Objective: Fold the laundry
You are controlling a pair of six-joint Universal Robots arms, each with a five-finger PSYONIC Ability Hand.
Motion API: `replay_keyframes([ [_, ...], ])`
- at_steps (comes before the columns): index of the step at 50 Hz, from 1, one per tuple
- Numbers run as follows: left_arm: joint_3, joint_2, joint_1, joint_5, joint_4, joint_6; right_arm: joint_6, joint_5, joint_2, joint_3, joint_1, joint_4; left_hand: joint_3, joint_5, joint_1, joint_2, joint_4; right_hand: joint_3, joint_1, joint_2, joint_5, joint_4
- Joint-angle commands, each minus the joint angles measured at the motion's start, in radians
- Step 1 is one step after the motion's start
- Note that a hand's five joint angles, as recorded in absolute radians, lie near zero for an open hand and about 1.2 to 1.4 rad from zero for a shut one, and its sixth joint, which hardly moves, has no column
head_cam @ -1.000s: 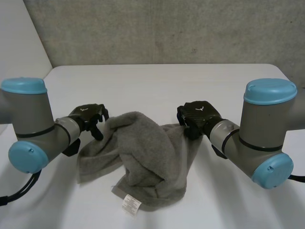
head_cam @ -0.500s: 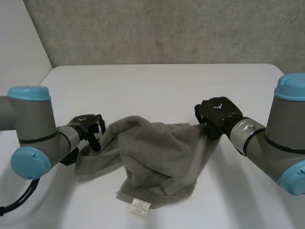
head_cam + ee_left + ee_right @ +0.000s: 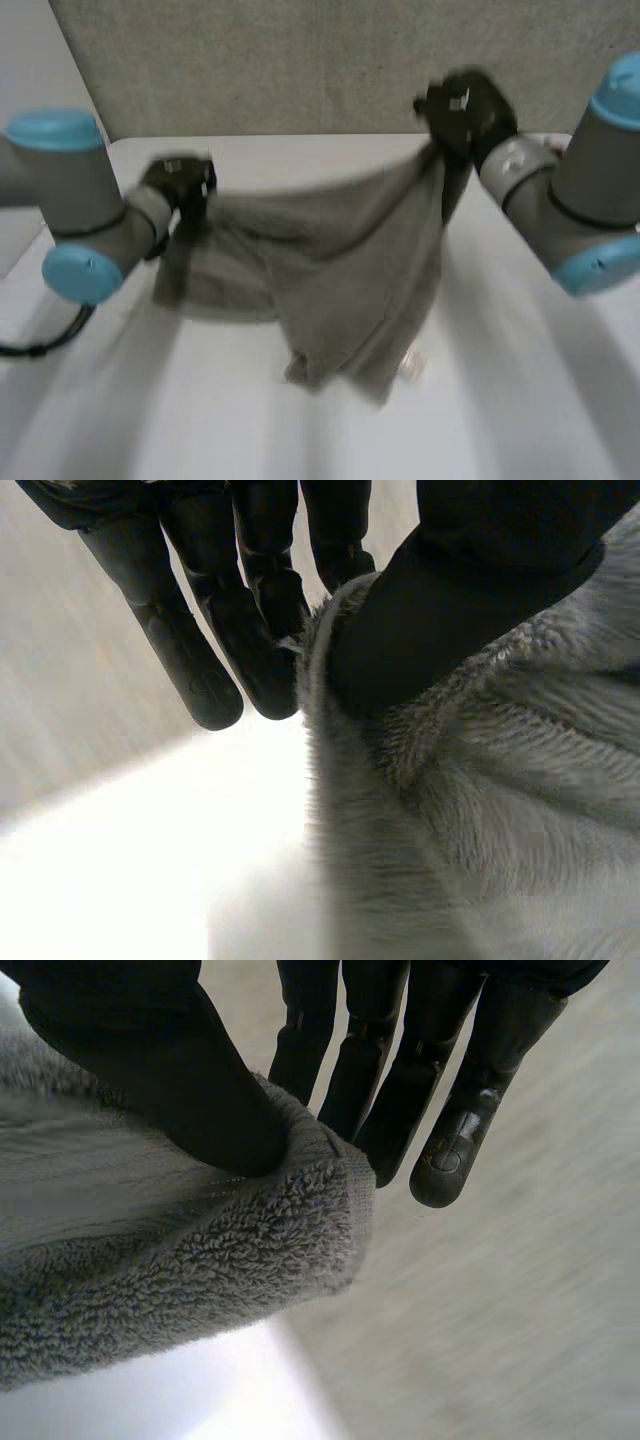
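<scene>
Grey towel (image 3: 330, 262) pinched by left hand (image 3: 178, 182), right hand (image 3: 462, 106), lower edge blurred

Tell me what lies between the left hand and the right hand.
The grey towel: in the head view it stretches from the left hand to the right hand, each pinching its upper edge, the rest hanging toward the table.

The towel (image 3: 200, 1260) is seen as grey terry cloth, its looped pile fuzzy and matt. The fingers (image 3: 450, 1150) are finished in smooth black plastic with a faint sheen. The desk (image 3: 250, 400) is shown white and smooth, the wall (image 3: 300, 60) rough.
</scene>
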Motion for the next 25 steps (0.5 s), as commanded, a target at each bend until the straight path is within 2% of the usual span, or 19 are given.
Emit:
replay_keyframes([
  [1,0.327,0.017,-0.005,-0.063,0.204,0.103,-0.100,0.055,0.015,-0.184,-0.036,-0.443,0.185,0.188,0.213,0.183,0.184,0.216,0.442,0.219,0.248,0.206],
  [3,0.319,0.090,-0.010,-0.086,0.366,0.104,-0.096,0.062,0.001,-0.176,-0.041,-0.506,0.185,0.188,0.213,0.183,0.184,0.216,0.442,0.219,0.248,0.206],
  [6,0.234,0.144,-0.008,-0.091,0.444,0.103,-0.090,0.063,-0.028,-0.131,-0.048,-0.510,0.185,0.188,0.213,0.183,0.184,0.216,0.442,0.219,0.248,0.206],
  [15,-0.112,0.175,-0.005,-0.077,0.458,0.112,-0.073,0.049,-0.054,0.207,-0.075,-0.483,0.185,0.188,0.213,0.183,0.184,0.216,0.442,0.219,0.248,0.206],
  [17,-0.230,0.133,-0.005,-0.077,0.459,0.117,-0.073,0.043,-0.044,0.258,-0.079,-0.482,0.185,0.188,0.213,0.183,0.184,0.216,0.442,0.219,0.248,0.206],
  [19,-0.274,0.105,-0.005,-0.080,0.456,0.118,-0.075,0.008,0.002,0.348,-0.084,-0.480,0.185,0.188,0.213,0.183,0.184,0.216,0.442,0.219,0.248,0.206],
  [22,-0.348,0.053,-0.005,-0.079,0.453,0.121,-0.078,-0.006,0.030,0.382,-0.084,-0.468,0.185,0.188,0.213,0.183,0.184,0.216,0.442,0.219,0.248,0.206],
  [25,-0.399,0.027,-0.002,-0.080,0.441,0.142,-0.086,-0.015,0.065,0.428,-0.084,-0.391,0.185,0.188,0.213,0.183,0.184,0.216,0.442,0.219,0.248,0.206],
])
